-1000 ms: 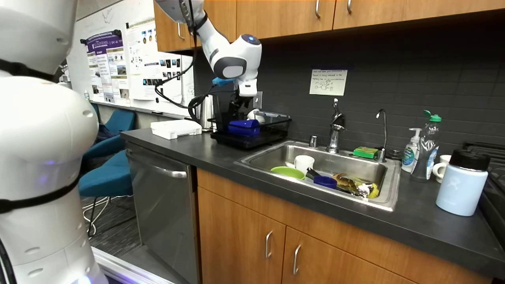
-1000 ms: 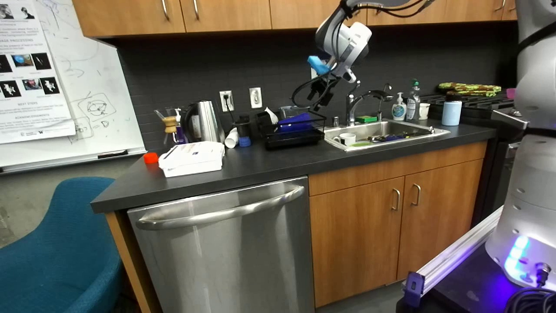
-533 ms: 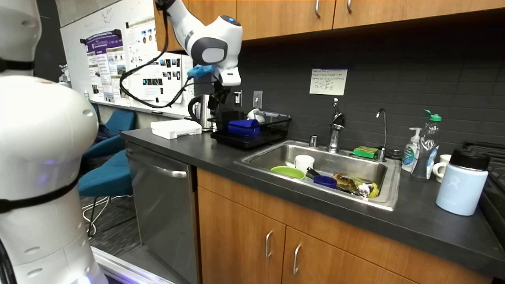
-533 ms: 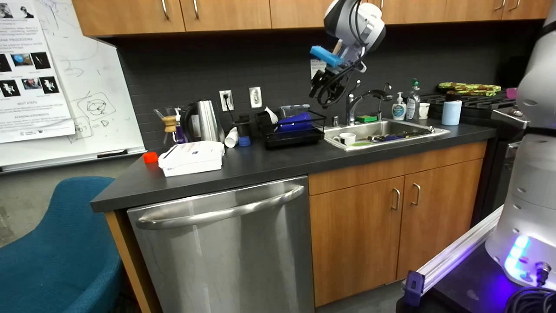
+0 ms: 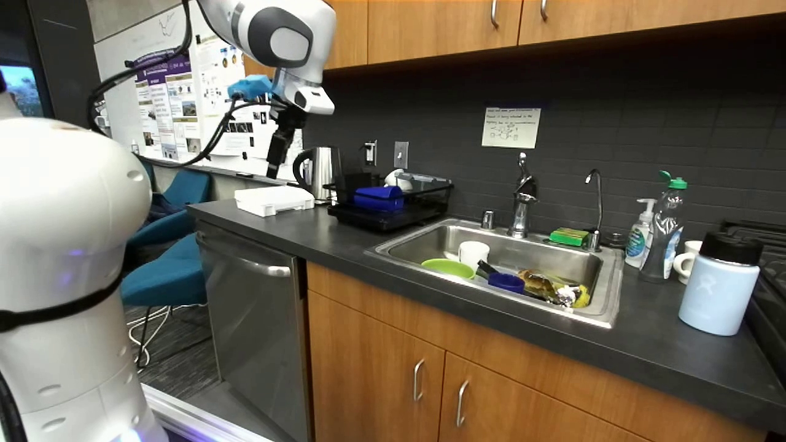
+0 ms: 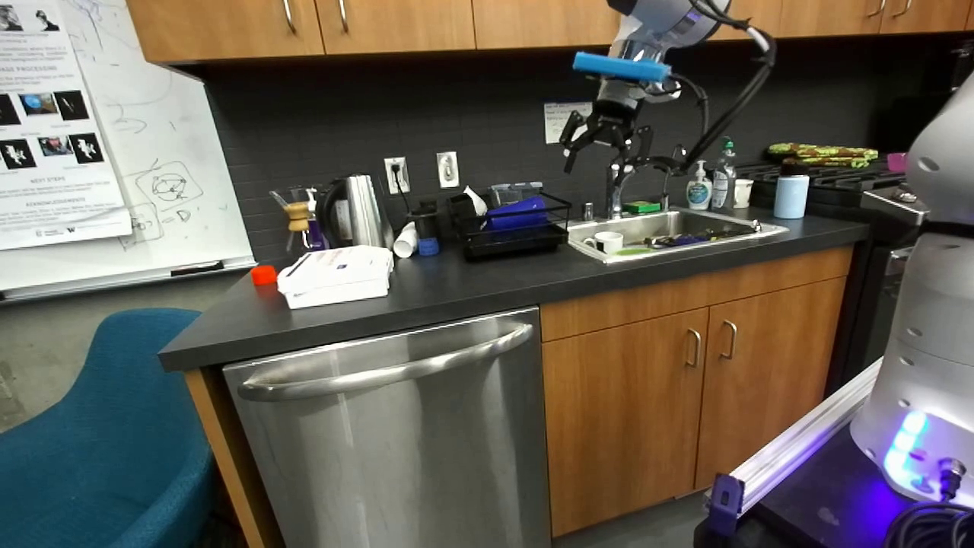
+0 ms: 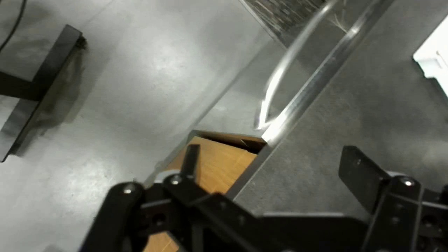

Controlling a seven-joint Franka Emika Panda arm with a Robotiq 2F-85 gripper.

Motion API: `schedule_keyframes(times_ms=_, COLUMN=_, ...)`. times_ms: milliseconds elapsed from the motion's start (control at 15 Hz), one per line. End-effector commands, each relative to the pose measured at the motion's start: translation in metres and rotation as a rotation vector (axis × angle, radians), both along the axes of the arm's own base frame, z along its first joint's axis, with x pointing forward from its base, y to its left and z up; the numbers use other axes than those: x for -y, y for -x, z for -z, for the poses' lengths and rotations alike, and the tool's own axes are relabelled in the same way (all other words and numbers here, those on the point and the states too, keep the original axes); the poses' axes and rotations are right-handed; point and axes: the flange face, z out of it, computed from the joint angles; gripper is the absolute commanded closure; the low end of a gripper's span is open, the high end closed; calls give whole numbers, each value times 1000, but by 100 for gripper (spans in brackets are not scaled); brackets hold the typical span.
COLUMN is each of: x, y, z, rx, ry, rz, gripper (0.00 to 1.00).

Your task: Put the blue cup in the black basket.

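Note:
A dark-blue cup (image 5: pixel 379 199) lies on its side in the black basket (image 5: pixel 367 218) on the counter. The cup (image 6: pixel 517 215) and the basket (image 6: pixel 517 243) show in both exterior views, and both are out of the wrist view. My gripper (image 5: pixel 274 164) is raised above the counter's front edge, apart from the basket and cup. In an exterior view the gripper (image 6: pixel 596 169) shows spread fingers with nothing between them. In the wrist view the fingers (image 7: pixel 271 154) are wide apart and empty, over the counter edge.
A steel sink (image 5: pixel 399 253) holds a white mug (image 5: pixel 473 253), a green bowl (image 5: pixel 448 267) and another blue round item (image 5: pixel 506 282). A white box (image 5: pixel 274 200) and a kettle (image 5: pixel 323 172) stand beside the basket. Wooden cabinets (image 5: pixel 442 27) hang above.
My gripper has moved away from the basket, back toward the robot and the counter's front edge, and has turned. The blue cup has stayed in the basket.

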Motion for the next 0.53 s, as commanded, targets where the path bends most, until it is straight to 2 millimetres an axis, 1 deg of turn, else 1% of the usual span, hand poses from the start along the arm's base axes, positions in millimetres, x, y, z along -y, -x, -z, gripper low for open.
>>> schedule_keyframes(times_ms=0, x=0, y=7, z=-5, rx=3, ry=0, rz=-9, gripper=0)
schedule_keyframes(times_ms=133, x=0, y=8, z=-7, rx=10, ry=1, rz=-7, gripper=0)
schedule_keyframes(times_ms=333, x=0, y=4, z=1, rx=-5, ry=3, rz=-6, gripper=0)
schedule_keyframes(times_ms=467, x=0, y=3, z=2, rx=-8, ry=4, rz=-6, gripper=0)
